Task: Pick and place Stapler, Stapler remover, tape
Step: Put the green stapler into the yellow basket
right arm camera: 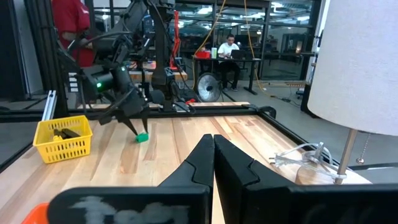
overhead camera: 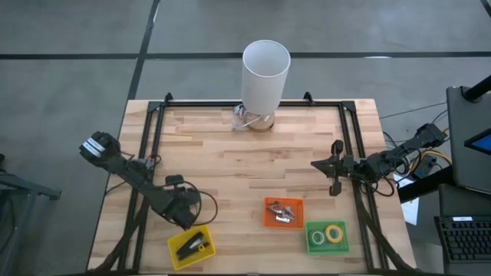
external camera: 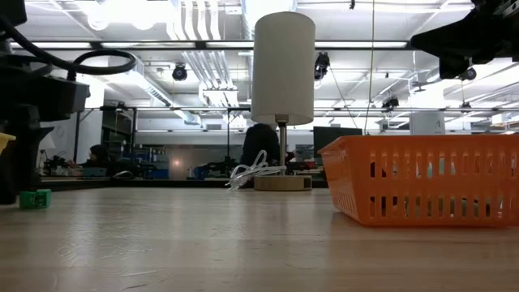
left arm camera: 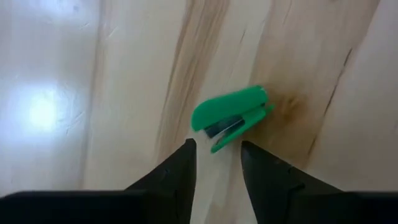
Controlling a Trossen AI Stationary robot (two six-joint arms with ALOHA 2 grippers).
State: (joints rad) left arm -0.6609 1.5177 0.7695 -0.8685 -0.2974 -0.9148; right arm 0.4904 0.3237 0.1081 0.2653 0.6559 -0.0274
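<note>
A small green stapler [left arm camera: 233,115] lies flat on the wood, also in the low view [external camera: 35,198] and the right wrist view [right arm camera: 142,137]. My left gripper [left arm camera: 217,146] hangs open just above it, fingertips either side of its near end, beside the yellow basket [overhead camera: 192,247]. That basket holds a black stapler [overhead camera: 189,245]. A yellow tape roll [overhead camera: 334,232] and a green one [overhead camera: 317,238] lie in the green basket [overhead camera: 327,247]. No red-orange rolls show. My right gripper [right arm camera: 213,142] is shut and held off the table near its right edge [overhead camera: 335,165].
An orange basket [overhead camera: 284,212] with small metal pieces stands near the table's near edge, left of the green basket. A white-shaded lamp [overhead camera: 265,73] with its cord [overhead camera: 242,119] stands at the far edge. People are in the room beyond [right arm camera: 229,46]. Bare wood lies mid-table.
</note>
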